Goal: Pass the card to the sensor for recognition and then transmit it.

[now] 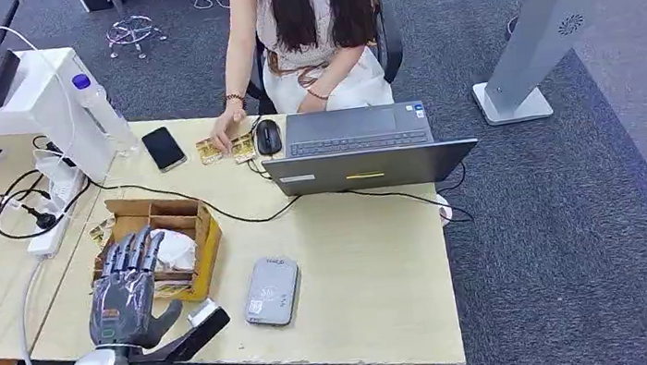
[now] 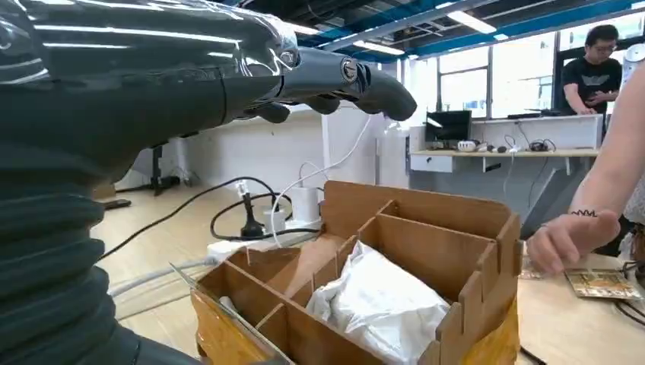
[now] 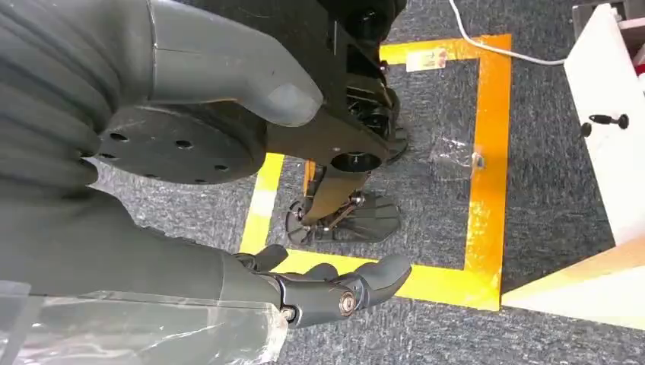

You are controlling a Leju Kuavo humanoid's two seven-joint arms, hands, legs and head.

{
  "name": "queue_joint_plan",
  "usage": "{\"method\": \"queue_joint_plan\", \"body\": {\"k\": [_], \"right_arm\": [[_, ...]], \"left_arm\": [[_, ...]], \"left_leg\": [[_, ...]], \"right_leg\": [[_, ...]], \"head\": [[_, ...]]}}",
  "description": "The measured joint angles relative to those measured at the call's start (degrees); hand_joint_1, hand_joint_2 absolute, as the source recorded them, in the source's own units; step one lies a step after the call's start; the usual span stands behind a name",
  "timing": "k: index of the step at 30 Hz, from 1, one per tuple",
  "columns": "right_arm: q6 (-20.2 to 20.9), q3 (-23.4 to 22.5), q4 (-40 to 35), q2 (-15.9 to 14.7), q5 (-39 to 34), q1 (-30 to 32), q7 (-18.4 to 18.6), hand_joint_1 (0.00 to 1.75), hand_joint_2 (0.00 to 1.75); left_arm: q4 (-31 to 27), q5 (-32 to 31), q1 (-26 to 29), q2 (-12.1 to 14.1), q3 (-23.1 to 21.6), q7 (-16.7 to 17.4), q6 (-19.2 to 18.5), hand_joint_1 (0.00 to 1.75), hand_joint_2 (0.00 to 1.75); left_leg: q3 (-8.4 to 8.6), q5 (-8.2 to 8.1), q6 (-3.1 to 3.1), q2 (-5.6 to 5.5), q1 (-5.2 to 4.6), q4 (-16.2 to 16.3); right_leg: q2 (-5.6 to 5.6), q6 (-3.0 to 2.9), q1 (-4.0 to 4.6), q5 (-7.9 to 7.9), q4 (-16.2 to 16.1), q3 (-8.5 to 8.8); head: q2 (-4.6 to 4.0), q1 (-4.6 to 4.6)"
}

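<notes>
While our left hand hovers open, lower left of the frame, over the divided cardboard box, we see crumpled white plastic inside; our right hand hangs empty, fingers loosely apart.

A person in a light dress is sitting at the far side of the pale wooden table, behind an open grey laptop. A black computer mouse is lying just left of the laptop, and a black smartphone is lying further left. A clear plastic bottle with a blue cap is standing near the phone. A white power strip with black cables is lying at the left.
</notes>
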Motion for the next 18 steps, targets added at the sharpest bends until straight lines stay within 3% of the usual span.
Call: {"method": "queue_joint_plan", "body": {"k": [18], "right_arm": [[0.00,0.00,0.00,0.00,0.39,-0.14,0.42,0.00,1.75]], "left_arm": [[3.80,-1.55,-0.38,-0.90,1.05,2.34,-0.22,0.00,1.75]], "left_leg": [[0.00,0.00,0.00,0.00,0.00,0.00]], "right_leg": [[0.00,0.00,0.00,0.00,0.00,0.00]], "head": [[0.00,-0.02]]}}
